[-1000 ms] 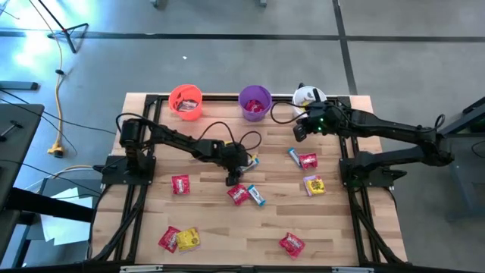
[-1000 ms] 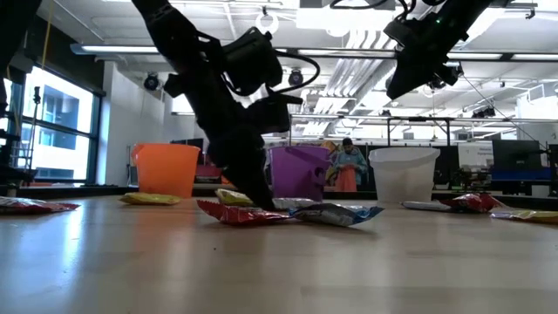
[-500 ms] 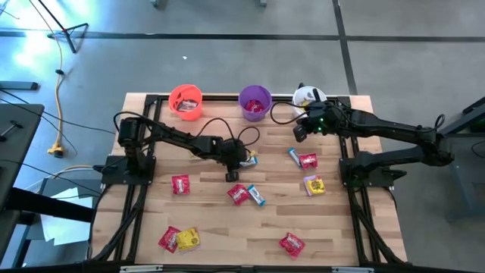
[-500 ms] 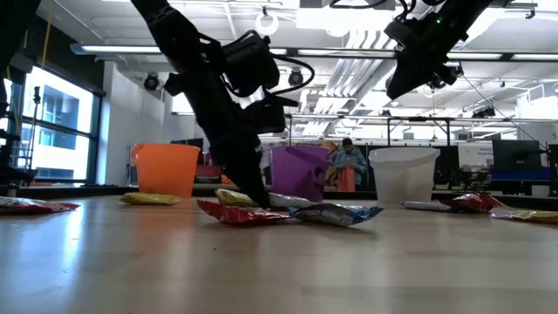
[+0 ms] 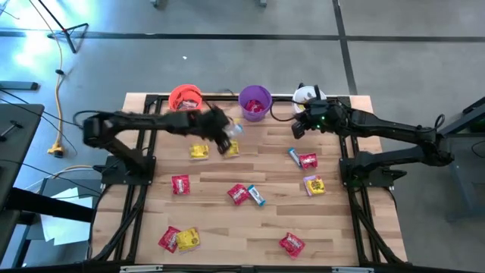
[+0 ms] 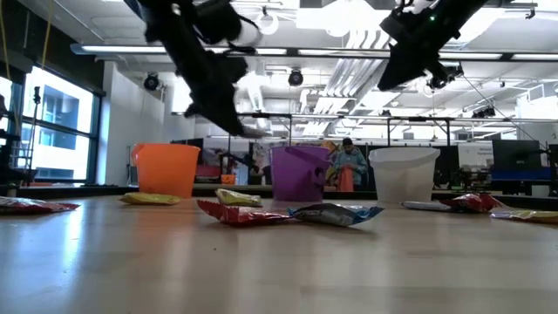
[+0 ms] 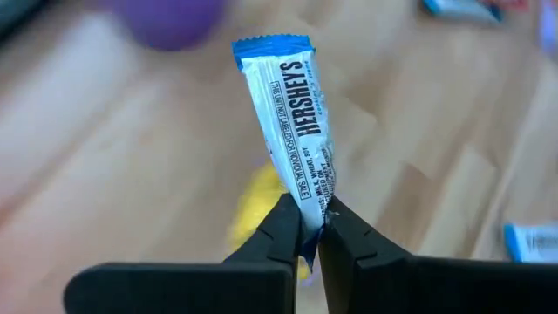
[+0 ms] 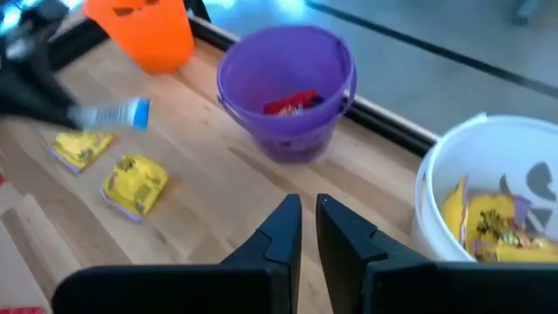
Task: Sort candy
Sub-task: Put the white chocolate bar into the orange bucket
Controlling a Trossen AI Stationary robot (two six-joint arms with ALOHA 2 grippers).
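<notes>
- A blue-and-white bar (image 7: 292,139) is pinched by its lower end between the closed fingers (image 7: 281,228) of the left gripper (image 7: 307,234) and held clear of the table (image 5: 333,227).
- In the high view, the left gripper (image 5: 227,139) is seen raised in front of the purple cup (image 5: 255,102), slightly toward the orange cup (image 5: 186,100).
- Two yellow packets (image 5: 199,152) are seen on the wood near the purple cup, below that gripper.
- Red packets (image 5: 237,193), another bar (image 5: 258,196) and more yellow candy are scattered across the table, farther from the purple cup.
- The right gripper (image 8: 307,216) is held nearly closed, with nothing between its fingers, above the table between the purple cup (image 8: 288,87) and the white cup (image 8: 488,201).
- Red candy is seen inside the purple cup, yellow candy inside the white cup.
</notes>
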